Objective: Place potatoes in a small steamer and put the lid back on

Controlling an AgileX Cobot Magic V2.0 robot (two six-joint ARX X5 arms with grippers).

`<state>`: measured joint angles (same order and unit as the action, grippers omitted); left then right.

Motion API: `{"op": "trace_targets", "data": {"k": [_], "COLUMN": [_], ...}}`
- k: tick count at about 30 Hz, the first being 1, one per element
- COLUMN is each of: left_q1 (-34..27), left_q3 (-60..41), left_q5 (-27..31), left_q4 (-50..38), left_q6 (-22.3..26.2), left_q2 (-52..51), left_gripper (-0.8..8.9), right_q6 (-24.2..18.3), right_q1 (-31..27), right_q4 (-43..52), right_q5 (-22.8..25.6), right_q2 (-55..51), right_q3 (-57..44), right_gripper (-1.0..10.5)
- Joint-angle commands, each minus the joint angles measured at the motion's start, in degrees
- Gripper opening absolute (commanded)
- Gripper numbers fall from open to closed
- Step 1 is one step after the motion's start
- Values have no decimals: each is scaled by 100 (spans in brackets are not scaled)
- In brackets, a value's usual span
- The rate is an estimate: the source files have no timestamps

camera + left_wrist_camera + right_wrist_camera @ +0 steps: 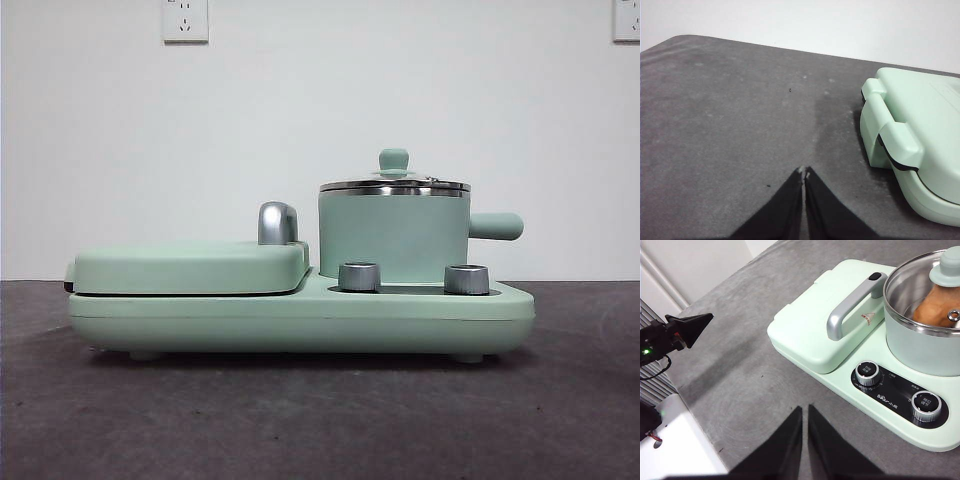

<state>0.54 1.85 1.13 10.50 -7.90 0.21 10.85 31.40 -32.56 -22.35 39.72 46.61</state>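
Observation:
The mint-green small steamer (393, 235) stands on the right half of the appliance, its stubby handle pointing right. The glass lid (394, 184) with its green knob sits on the steamer's steel rim. In the right wrist view the orange-brown potato (938, 307) shows through the lid (907, 282), inside the steamer (920, 350). My right gripper (804, 410) hovers shut and empty over the table, in front of the control knobs. Over bare table beside the griddle end, my left gripper (804, 172) is also shut and holds nothing. Neither arm shows in the front view.
The flat griddle cover (190, 265) with its chrome handle (277, 222) fills the appliance's left half. Two steel knobs (359, 276) (466, 279) sit on the base in front of the steamer. Dark grey table surrounds the appliance, and a white wall stands behind it.

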Motion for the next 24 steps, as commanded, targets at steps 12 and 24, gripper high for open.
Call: {"op": "trace_targets", "data": {"k": [12, 24], "left_q1": [2, 2], "left_q3": [-111, -111], "left_q5": [0, 0], "left_q4": [35, 35], "left_q6": [83, 83], "left_q2": [-4, -2], "left_gripper": [7, 7], "right_q6": [-44, -140], "right_q1": [-7, -2072], "right_q4": [52, 1478], "right_q5": [22, 715], "right_q2": [-52, -1740], "right_q3": [52, -1648], "right_gripper": [16, 16]}}
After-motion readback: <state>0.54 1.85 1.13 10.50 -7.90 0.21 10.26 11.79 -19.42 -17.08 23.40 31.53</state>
